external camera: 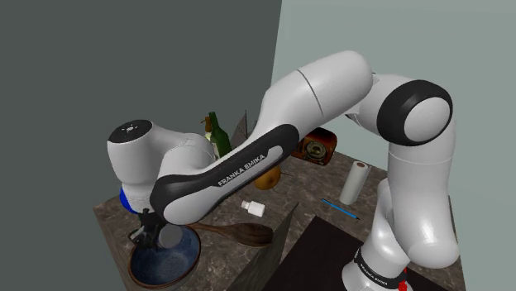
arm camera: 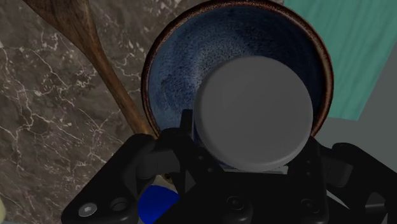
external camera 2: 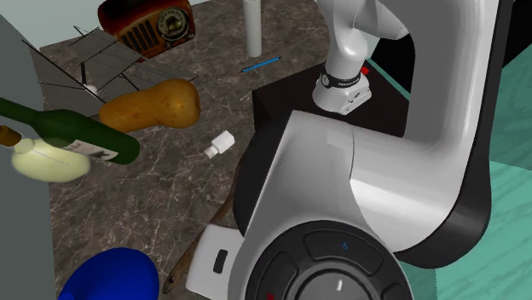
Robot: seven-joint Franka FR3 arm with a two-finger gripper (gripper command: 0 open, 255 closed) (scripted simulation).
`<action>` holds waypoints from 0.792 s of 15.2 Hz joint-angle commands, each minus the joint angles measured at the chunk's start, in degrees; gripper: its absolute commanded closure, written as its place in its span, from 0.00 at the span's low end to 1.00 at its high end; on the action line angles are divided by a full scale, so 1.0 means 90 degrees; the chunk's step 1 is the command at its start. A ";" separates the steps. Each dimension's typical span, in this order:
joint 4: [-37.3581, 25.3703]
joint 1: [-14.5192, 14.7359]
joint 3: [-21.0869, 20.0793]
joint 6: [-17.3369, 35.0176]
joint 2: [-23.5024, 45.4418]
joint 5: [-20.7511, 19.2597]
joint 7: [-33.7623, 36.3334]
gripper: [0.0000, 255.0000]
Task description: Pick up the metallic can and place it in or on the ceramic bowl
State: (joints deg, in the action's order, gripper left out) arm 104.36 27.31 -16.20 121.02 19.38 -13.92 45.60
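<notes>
Tool (arm camera: 251,137) grips the grey can (arm camera: 254,108) above the blue bowl (arm camera: 173,67). We judge an off-centre release could topple it out.

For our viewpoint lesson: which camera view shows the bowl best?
The wrist view: it looks straight down into the blue bowl, brown rim nearly whole, the grey can covering part. The shoulder view shows it slanted, partly behind the jaws.

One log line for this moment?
gripper jaws: shut on can | can: held over bowl | bowl: blue, brown rim | release: not yet
</notes>
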 commanded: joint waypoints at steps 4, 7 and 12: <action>0.0142 0.0028 0.0038 0.0338 0.0207 -0.0105 0.0103 1.00; 0.0191 0.0039 0.0056 0.0468 0.0293 -0.0148 0.0142 1.00; 0.0191 0.0039 0.0056 0.0467 0.0293 -0.0148 0.0142 1.00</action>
State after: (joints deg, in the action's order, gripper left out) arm 106.10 27.65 -15.70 125.21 22.03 -15.25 46.87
